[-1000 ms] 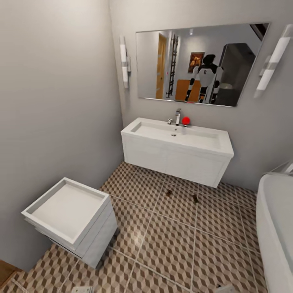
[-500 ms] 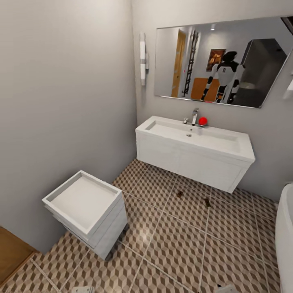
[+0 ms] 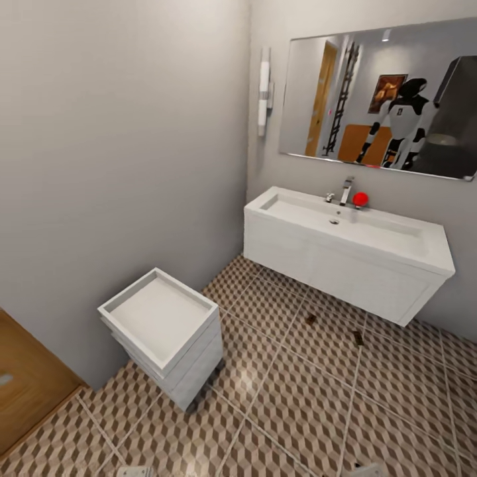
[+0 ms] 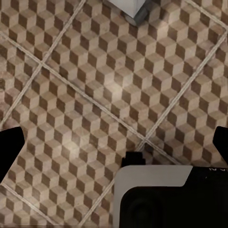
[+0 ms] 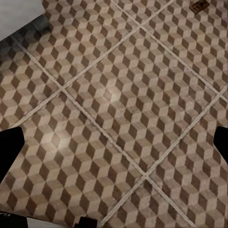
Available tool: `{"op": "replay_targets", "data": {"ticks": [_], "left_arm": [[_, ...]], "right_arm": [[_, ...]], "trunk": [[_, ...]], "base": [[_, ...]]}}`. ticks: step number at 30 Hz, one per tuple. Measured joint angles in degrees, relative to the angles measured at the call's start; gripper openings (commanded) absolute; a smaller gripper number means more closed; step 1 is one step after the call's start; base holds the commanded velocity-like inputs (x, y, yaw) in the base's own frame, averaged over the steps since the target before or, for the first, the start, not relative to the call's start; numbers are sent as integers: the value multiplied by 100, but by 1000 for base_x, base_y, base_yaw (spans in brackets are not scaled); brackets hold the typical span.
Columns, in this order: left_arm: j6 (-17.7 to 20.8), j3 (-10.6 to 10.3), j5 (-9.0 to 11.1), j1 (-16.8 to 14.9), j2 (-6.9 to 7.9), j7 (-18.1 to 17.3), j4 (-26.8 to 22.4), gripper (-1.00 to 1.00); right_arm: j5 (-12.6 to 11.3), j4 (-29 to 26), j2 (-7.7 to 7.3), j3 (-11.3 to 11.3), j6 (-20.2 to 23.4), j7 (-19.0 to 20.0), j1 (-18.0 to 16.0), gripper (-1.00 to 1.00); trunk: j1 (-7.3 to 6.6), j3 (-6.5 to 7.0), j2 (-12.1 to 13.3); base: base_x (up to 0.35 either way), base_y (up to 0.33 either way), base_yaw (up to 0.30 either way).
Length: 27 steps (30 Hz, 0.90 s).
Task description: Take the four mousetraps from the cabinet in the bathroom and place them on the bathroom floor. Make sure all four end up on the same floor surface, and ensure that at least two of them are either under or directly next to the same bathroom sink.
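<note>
Two mousetraps (image 3: 310, 318) (image 3: 358, 338) lie on the bathroom floor (image 3: 291, 397) just under the front of the white bathroom sink (image 3: 397, 242). One mousetrap (image 5: 198, 5) also shows far off in the right wrist view. An orange-brown wooden corner, which is part of the door (image 3: 26, 377), stands at the lower left edge of the head view. My left gripper (image 4: 114, 145) is open over bare tiles. My right gripper (image 5: 114, 147) is open too, with nothing between its fingers.
A white drawer unit (image 3: 165, 331) with a tray-like top stands against the left wall. A mirror (image 3: 377, 99) above the sink reflects the robot. A red ball (image 3: 360, 199) sits by the tap (image 3: 345, 191). Part of my base (image 4: 156, 192) shows in the left wrist view.
The head view has swung left, so the sink and drawer unit sit further right and the wooden corner has come in. Nothing in the room has moved.
</note>
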Motion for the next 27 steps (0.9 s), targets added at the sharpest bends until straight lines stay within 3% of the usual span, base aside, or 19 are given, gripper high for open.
{"op": "replay_targets", "data": {"ticks": [27], "left_arm": [[0,0,0,0,0,-1,0,100]], "right_arm": [[0,0,2,0,-1,0,0,100]], "trunk": [[0,-141,0]], "base": [[0,0,237]]}}
